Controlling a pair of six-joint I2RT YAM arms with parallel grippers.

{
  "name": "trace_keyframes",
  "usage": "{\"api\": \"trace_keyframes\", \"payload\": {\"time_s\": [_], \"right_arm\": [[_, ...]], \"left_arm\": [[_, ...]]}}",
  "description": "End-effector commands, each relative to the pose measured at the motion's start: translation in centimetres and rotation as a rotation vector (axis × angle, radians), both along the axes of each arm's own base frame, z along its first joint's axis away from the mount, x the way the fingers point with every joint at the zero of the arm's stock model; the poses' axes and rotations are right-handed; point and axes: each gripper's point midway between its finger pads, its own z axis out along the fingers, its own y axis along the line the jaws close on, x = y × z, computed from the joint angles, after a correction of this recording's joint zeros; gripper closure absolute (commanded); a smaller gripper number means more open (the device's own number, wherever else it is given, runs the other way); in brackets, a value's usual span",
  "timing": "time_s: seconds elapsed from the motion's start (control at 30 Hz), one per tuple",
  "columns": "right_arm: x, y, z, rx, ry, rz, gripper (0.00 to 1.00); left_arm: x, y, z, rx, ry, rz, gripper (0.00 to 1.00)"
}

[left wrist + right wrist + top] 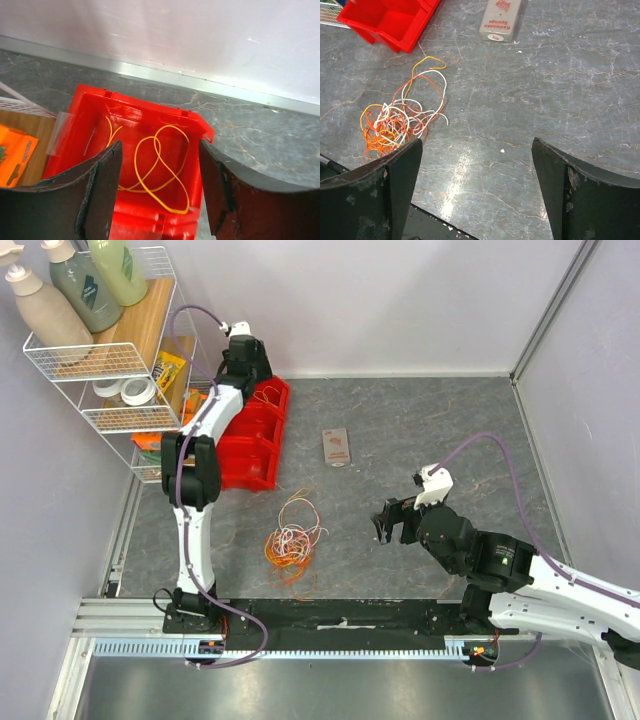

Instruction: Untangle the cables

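A tangled heap of thin orange, white and pink cables [292, 540] lay on the grey stone-look desk [450, 430], near its front edge. Behind the heap and to its left stood a red plastic bin [262, 440]. One looped yellow cable [160, 170] lay inside the bin's far box. A small flat sponge packet [337, 447] lay right of the bin. A white wire rack [100, 365] stood to its left.

A tangle of thin orange, white and pink-red cables [292, 538] lies heaped on the grey table [420, 430], left of centre, with loose loops spreading toward the far side. One yellow-orange cable [161, 167] lies in flat loops in the far compartment of the red bin [250, 455].
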Motion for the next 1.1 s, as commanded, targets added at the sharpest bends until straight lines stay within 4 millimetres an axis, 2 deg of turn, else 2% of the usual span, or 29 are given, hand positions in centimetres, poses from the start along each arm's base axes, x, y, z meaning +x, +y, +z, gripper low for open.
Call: {"api": "trace_keyframes", "payload": {"time_s": [0.0, 0.07, 0.13, 0.17, 0.2, 0.27, 0.3, 0.43, 0.47, 0.53, 0.63, 0.7, 0.83, 0.97, 1.07], "right_arm": [[-0.1, 0.7, 0.3, 0.032, 0.000, 0.018, 0.02], [0.0, 0.9, -0.4, 0.012, 0.011, 0.020, 0.02], [0.0, 1.7, -1.0, -0.003, 0.021, 0.043, 0.02], [0.0, 2.5, -1.2, -0.009, 0.027, 0.073, 0.02], [-0.1, 3.3, -1.2, -0.001, 0.033, 0.103, 0.02], [-0.2, 5.5, -1.2, 0.044, 0.049, 0.182, 0.02], [-0.4, 6.8, -1.5, 0.079, 0.075, 0.239, 0.02], [-0.3, 11.2, -3.5, 0.211, 0.190, 0.417, 0.02], [0.2, 11.8, -3.9, 0.219, 0.192, 0.424, 0.02], [1.0, 13.0, -4.9, 0.214, 0.197, 0.462, 0.02], [3.0, 14.3, -6.2, 0.262, 0.242, 0.478, 0.08], [4.0, 15.0, -7.3, 0.262, 0.275, 0.484, 0.18], [3.2, 16.2, -8.5, 0.296, 0.323, 0.552, 0.20], [3.2, 16.1, -9.5, 0.274, 0.343, 0.557, 0.19], [3.2, 15.8, -9.7, 0.250, 0.352, 0.551, 0.18]], "left_arm": [[-2.7, -0.6, 8.2, -0.028, -0.042, -0.046, 0.32], [-5.2, -1.7, 9.1, -0.118, 0.004, -0.075, 0.35], [-8.6, -3.2, 9.1, -0.232, 0.063, -0.121, 0.38], [-11.2, -4.5, 6.7, -0.310, 0.147, -0.168, 0.38], [-13.8, -5.4, 6.0, -0.372, 0.187, -0.204, 0.39], [-18.7, -8.1, 5.4, -0.476, 0.211, -0.318, 0.40], [-21.5, -9.1, 6.8, -0.506, 0.180, -0.388, 0.40], [-31.7, -12.8, 3.7, -0.571, 0.267, -0.609, 0.39], [-33.5, -13.2, 3.1, -0.552, 0.285, -0.647, 0.39], [-35.8, -13.3, 1.5, -0.482, 0.323, -0.682, 0.39], [-36.0, -12.5, -0.6, -0.362, 0.363, -0.658, 0.44], [-34.6, -12.0, -1.3, -0.257, 0.365, -0.636, 0.45], [-32.8, -12.0, -3.6, -0.113, 0.454, -0.621, 0.41], [-31.8, -13.8, -5.5, -0.120, 0.517, -0.663, 0.40], [-31.5, -14.3, -6.8, -0.079, 0.551, -0.649, 0.40]]}}
